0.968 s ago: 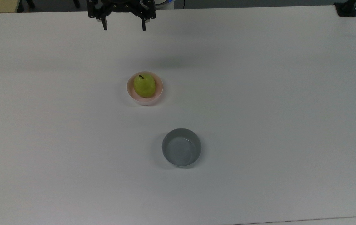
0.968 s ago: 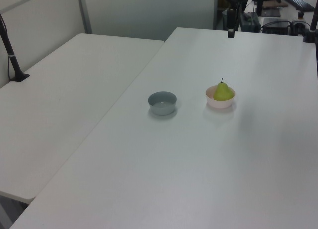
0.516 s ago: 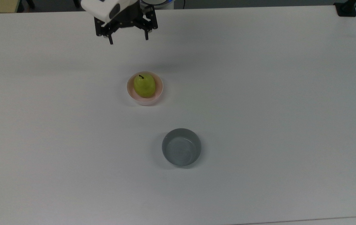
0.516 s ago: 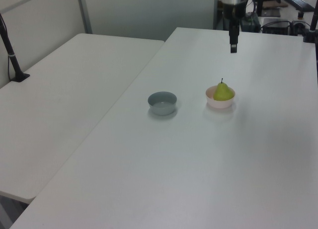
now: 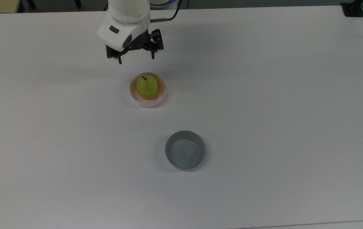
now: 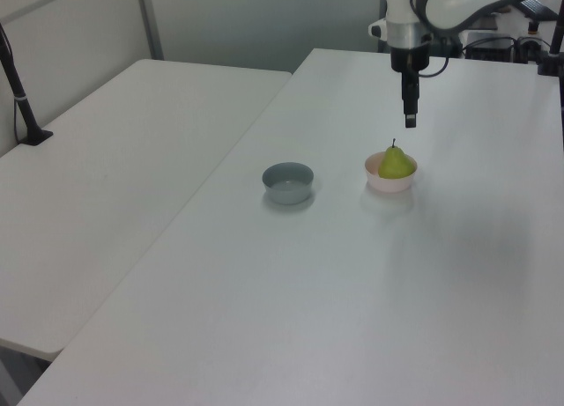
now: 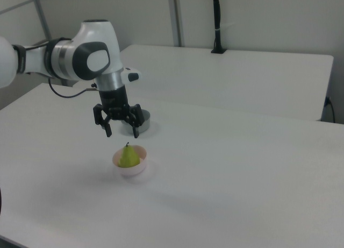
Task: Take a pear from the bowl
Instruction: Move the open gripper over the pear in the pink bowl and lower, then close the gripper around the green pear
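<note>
1. The small yellow-green pear sits upright in the pale pink round bowl.
2. The black two-finger gripper hangs above them, jaws spread wide, holding nothing.
3. A grey round bowl stands well apart.

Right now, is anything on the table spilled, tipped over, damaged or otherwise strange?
Nothing stands out. The pear sits stem-up in the pink bowl, the grey bowl stands upright and empty, and the gripper hangs above with fingers spread.

white tables, pale wall
</note>
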Controlling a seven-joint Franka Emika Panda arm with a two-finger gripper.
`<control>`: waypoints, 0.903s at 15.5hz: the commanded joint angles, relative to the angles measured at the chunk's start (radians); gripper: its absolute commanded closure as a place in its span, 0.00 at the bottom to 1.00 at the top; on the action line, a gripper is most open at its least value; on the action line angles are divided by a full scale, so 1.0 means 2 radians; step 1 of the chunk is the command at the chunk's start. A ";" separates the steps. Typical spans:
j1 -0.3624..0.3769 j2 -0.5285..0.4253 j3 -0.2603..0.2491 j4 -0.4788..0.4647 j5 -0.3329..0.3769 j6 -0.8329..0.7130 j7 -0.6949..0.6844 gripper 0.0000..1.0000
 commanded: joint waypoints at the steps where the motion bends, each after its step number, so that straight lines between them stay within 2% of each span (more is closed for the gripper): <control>1: 0.004 0.004 -0.002 -0.051 -0.024 0.058 -0.011 0.00; 9: 0.015 0.033 0.004 -0.059 -0.029 0.102 -0.001 0.00; 11: 0.020 0.040 0.004 -0.060 -0.027 0.125 0.029 0.00; 14: 0.028 0.059 0.004 -0.058 -0.027 0.143 0.054 0.08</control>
